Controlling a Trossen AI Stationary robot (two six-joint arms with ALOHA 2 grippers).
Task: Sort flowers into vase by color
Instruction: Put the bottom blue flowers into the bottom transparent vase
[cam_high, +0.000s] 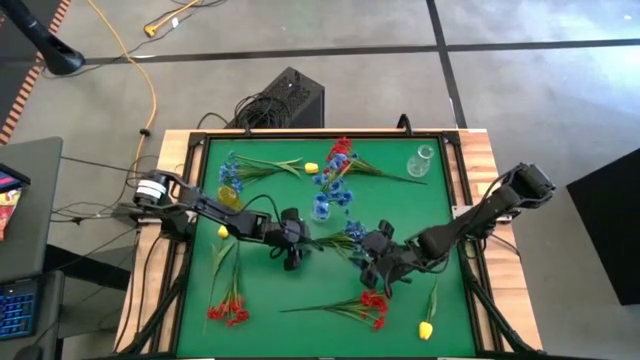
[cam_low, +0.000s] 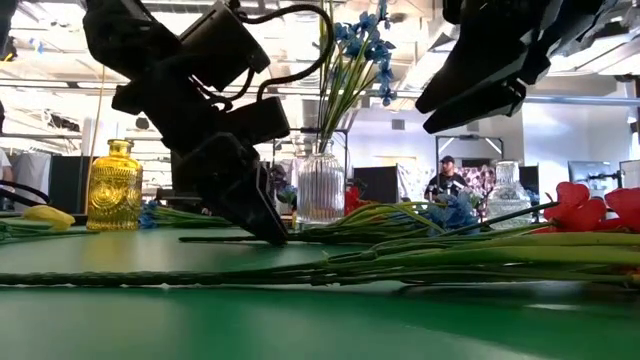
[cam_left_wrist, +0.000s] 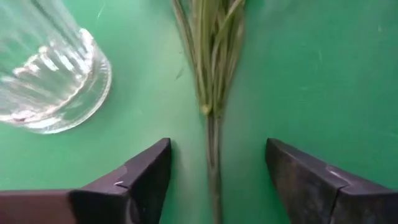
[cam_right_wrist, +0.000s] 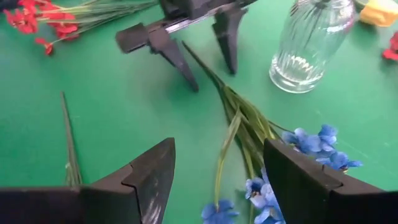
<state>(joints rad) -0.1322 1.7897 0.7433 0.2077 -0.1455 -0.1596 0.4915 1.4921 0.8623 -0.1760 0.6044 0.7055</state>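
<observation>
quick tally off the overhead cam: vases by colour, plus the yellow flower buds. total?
yellow glass vase: 1
clear glass vases: 2
yellow tulip-like flower buds: 3
Total: 6

Blue flowers (cam_high: 352, 238) lie mid-bench, stem between the left claw's (cam_high: 291, 258) open fingers; red sprigs (cam_high: 372, 303) and yellow buds (cam_high: 425, 328) lie scattered.
</observation>
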